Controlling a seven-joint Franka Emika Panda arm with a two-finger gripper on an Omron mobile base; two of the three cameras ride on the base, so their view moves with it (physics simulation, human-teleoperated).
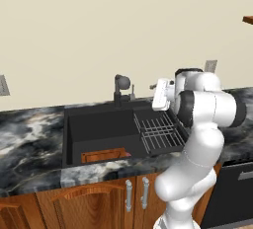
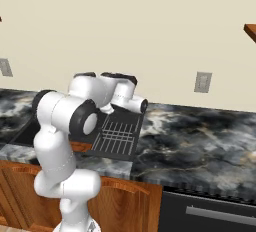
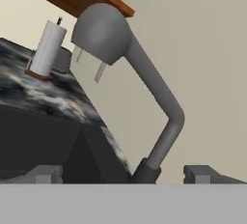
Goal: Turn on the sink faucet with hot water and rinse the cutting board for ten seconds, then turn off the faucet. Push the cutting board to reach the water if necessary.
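The sink faucet (image 1: 121, 86) is standing at the back rim of the sink (image 1: 99, 127), a dark post with a rounded head, right at the wall. In the hand view the sink faucet (image 3: 144, 88) is rising as a bent grey neck with its bulbous head tilted toward the basin. The cutting board (image 1: 103, 154) is lying flat on the sink floor against the front wall, well apart from the faucet and left of the grey wire rack (image 1: 159, 132) that is occupying the sink's right part.

The gripper (image 3: 123, 174) is hovering just beside the faucet, on its right, above the back rim of the sink; its 2 fingers (image 3: 46, 174) are standing wide apart and released, gripping nothing, with the base of the faucet's neck showing between them.

Beyond the faucet, a paper towel roll (image 3: 47, 49) is standing upright on the dark marbled counter (image 1: 29, 134) that is surrounding the sink.
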